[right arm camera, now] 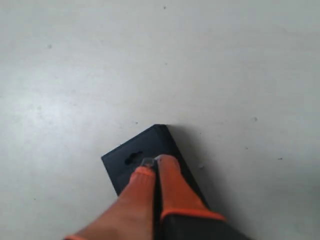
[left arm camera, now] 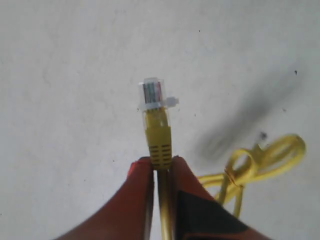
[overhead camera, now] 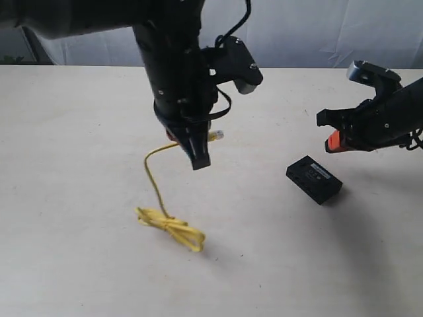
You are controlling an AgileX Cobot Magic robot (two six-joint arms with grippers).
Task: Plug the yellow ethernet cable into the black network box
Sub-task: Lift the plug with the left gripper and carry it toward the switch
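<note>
The left fingers (overhead camera: 197, 153) hang above the middle of the pale worktop (overhead camera: 73, 198), pointing down, and pinch the yellow cable (overhead camera: 156, 188) just behind its plug (overhead camera: 216, 136). In the left wrist view the two red fingers (left arm camera: 141, 186) are closed on the rear of the yellow boot. The clear plug (left arm camera: 152, 93) sticks out past their tips, with its small latch tab out to one side. The plug is lifted off the worktop and touches nothing else.

From the pinch, the cable bows out to the left of the exterior view. It then hangs down, and the rest dangles in the air as a bundle of loops (overhead camera: 170, 226) below the left arm. The same bundle (left arm camera: 260, 159) shows in the left wrist view, hanging beside the fingers.

The black box (overhead camera: 314, 178) lies flat on the worktop right of centre, well apart from the plug. Its top carries a label with white lettering. Its ports cannot be made out in any view.

The right fingers (overhead camera: 334, 140) hover above the box and a little to its right, not touching it. In the right wrist view these orange fingers (right arm camera: 171, 186) are pressed together with nothing between them, and the box (right arm camera: 131, 159) lies on the worktop beyond their tips.
</note>
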